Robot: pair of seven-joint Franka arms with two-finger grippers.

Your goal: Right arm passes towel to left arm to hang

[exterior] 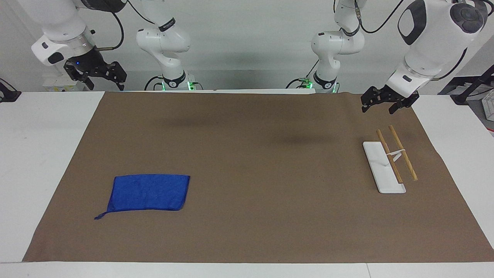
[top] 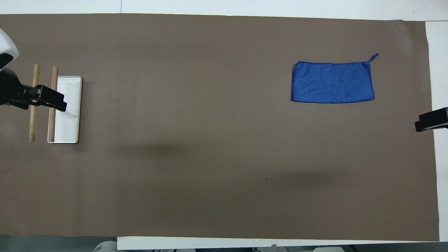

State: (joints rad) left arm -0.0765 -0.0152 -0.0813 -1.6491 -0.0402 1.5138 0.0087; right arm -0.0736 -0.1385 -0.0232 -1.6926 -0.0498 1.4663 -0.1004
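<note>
The towel (exterior: 148,192) lies flat and spread out on the brown mat (exterior: 251,173) that covers the middle of the white surface (exterior: 38,162), toward the right arm's end of it. Its short tail (exterior: 99,216) trails from the corner farthest from the robots, and nothing touches the cloth.

The right tool (exterior: 104,79) hangs in the air, well apart from the towel, near the middle of the mat's edge at the right arm's end; its fingers are spread wide and hold nothing. In the overhead view only a black tip of the right tool (top: 431,120) shows, just nearer the robots than the towel (top: 332,82) and off toward the mat's edge.

The left tool (exterior: 382,107) is up in the air well apart from the towel, at the left arm's end, over the mat close to the white rack (exterior: 384,166) with its two wooden rails (exterior: 402,152). Its fingers stand apart, with nothing between them. From overhead the left tool (top: 40,99) covers part of the rails (top: 53,105), but the facing view shows it raised clear of them. The rack (top: 70,109) stands on the mat, about as far from the robots as the towel
</note>
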